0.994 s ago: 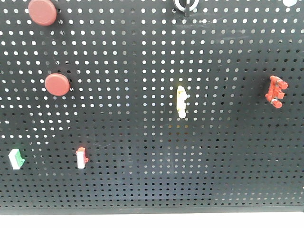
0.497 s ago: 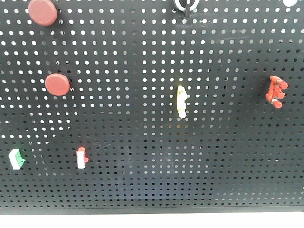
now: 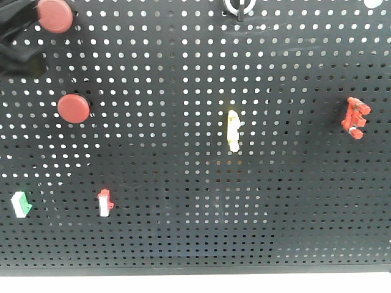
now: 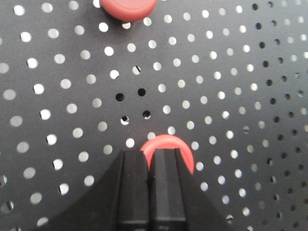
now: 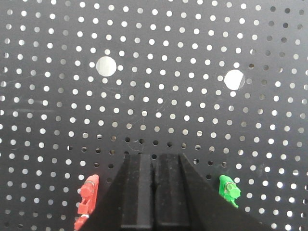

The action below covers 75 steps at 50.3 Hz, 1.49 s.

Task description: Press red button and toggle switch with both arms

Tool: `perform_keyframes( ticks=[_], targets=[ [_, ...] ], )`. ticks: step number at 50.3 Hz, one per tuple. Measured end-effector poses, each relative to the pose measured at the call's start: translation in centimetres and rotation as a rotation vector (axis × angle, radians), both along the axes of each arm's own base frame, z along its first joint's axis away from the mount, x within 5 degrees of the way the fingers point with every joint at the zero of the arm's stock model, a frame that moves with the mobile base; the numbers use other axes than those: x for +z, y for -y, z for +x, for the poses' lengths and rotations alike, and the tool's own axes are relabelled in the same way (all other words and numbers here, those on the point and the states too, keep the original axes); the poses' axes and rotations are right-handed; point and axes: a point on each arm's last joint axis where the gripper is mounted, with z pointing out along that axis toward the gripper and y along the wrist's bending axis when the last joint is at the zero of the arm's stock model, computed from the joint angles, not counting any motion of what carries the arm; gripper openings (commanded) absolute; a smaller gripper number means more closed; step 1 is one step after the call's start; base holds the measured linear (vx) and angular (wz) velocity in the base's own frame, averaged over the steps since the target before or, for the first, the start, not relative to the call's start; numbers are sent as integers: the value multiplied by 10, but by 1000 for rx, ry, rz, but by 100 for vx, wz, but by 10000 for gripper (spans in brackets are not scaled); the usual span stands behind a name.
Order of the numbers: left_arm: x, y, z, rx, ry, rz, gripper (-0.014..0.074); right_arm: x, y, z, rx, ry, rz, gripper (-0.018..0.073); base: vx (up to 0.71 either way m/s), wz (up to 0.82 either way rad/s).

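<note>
Two round red buttons show on the black pegboard (image 3: 183,73), an upper one (image 3: 55,15) and a lower one (image 3: 74,108). The dark, blurred left arm (image 3: 15,39) fills the top-left corner beside the upper button. In the left wrist view my left gripper (image 4: 150,155) is shut and empty, its tips covering the lower part of one red button (image 4: 168,143). I cannot tell whether they touch. The other button (image 4: 129,6) sits above. The all-red toggle switch (image 3: 356,116) is at the right. My right gripper (image 5: 153,158) is shut and empty, just right of the toggle switch (image 5: 87,198) and apart from it.
A pale-yellow lever (image 3: 233,130) sits mid-board. A red-and-white switch (image 3: 104,202) and a green-and-white one (image 3: 21,204) are at the lower left. A green switch (image 5: 229,190) lies right of my right gripper. Two large holes (image 5: 106,66) are above it.
The left arm has come into the front view's top-left corner, next to the upper red button. Nothing on the board has moved.
</note>
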Motion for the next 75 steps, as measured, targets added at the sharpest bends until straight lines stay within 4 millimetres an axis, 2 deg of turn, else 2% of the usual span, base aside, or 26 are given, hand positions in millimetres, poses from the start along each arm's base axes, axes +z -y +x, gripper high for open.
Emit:
perform_keyframes(
  ticks=[16,30,36,44,49,56,62,75],
  targets=[
    [-11,8,19,-6,-22,10,2,0,0,0,0,1,0,-3,0,0],
    [-12,9,22,-8,-15,8,2,0,0,0,0,2,0,-3,0,0],
    [-7,7,14,-9,-7,4,2,0,0,0,0,0,0,-3,0,1],
    [10,-1,-21,-29,31,-13,2,-1,0,1,-1,-6,0,-3,0,0],
    [12,-8,-41,-33,50,-22,2,0,-2,5,16,10,-13,-3,0,0],
    [2,-16,-61,-33,47,-21,2,3,-17,14,104,39,-53,-3,0,0],
    [-13,-19,-66,-32,7,-10,2,12,-35,23,211,45,-61,-3,0,0],
    [-21,-21,-71,-31,-11,-2,2,35,-98,64,447,38,-82,-3,0,0]
  ],
)
